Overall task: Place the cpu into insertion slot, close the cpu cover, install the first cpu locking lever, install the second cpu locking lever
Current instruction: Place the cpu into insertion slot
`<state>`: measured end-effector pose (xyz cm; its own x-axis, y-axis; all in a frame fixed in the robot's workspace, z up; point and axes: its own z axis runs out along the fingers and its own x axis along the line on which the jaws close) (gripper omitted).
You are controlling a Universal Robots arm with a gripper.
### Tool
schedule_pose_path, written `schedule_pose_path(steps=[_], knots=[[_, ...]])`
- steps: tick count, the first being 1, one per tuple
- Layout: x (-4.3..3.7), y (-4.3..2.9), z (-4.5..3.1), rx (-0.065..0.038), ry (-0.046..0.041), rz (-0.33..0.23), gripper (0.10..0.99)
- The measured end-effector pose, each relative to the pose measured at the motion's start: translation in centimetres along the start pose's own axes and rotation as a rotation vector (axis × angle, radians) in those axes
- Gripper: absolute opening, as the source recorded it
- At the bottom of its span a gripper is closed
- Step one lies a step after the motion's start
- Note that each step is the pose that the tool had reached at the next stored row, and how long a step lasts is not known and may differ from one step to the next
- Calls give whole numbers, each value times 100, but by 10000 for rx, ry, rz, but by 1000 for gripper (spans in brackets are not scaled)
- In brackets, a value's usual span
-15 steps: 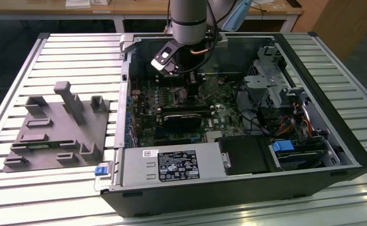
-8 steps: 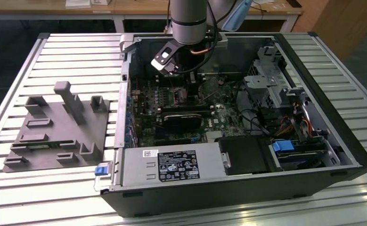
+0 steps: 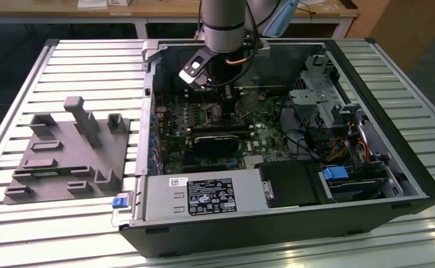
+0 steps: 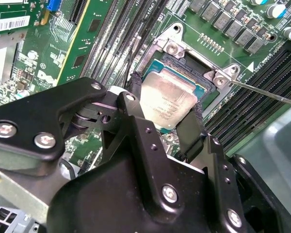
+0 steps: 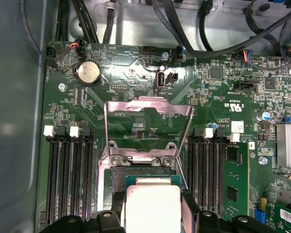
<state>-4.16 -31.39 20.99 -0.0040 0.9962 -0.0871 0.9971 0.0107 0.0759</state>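
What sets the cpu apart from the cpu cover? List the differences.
The cpu is a solid plate; the cpu cover is a frame with a square opening. The cpu sits between the jaws of the gripper over the insertion slot; the cpu cover stands swung open, untouched. Both are silvery metal.

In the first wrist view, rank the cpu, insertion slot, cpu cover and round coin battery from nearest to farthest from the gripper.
1. cpu: held in the gripper.
2. insertion slot: just under the cpu, partly covered by it.
3. cpu cover: swung open, lying beyond the slot.
4. coin battery: past the cover, near the board's edge.
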Motion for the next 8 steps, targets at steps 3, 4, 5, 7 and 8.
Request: schedule_pose_path(steps=[3, 4, 5, 7, 8], knots=[[-1, 2, -24, 0, 7, 0, 541], [-2, 3, -29, 0, 11, 0, 541], [-1, 3, -29, -2, 21, 0, 541], [-1, 3, -29, -7, 34, -48, 541], [-1, 3, -29, -11, 40, -93, 541]])
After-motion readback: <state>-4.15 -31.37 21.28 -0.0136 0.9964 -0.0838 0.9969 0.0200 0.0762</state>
